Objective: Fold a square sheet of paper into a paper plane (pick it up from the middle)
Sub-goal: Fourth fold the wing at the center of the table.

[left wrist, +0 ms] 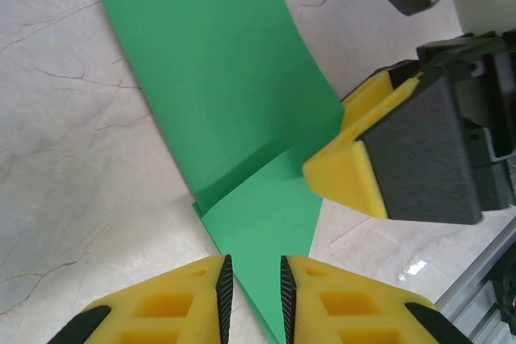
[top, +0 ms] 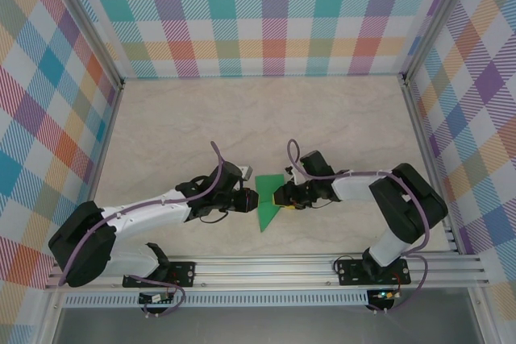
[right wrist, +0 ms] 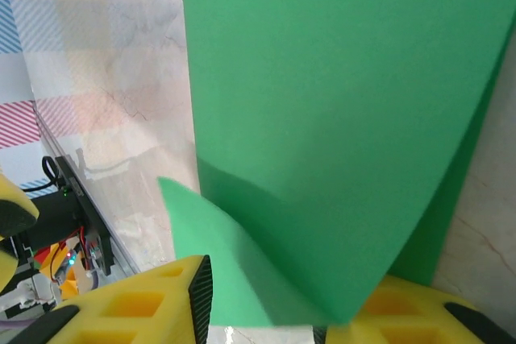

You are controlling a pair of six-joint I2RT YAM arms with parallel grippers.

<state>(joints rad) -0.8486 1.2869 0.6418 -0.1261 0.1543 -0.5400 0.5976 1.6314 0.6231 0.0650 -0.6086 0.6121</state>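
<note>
L hand (left wrist: 252,271), bottom centre: jaws a sliver apart, tip of square sheet of paper (left wrist: 218,78) beyond the gap, not held. R hand (right wrist: 266,304) part open, raised flap curling betw. its fingers. Rest lies flat on counter (left wrist: 72,199). Prob. light, floppy, creases easily; pinch at edges. Hands crowd each other; frame rail (left wrist: 484,279) lower right.

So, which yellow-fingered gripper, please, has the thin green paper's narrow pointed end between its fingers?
Neither gripper: the green paper's point lies clear of both grippers' fingers; the right gripper meets its wider side.
</note>
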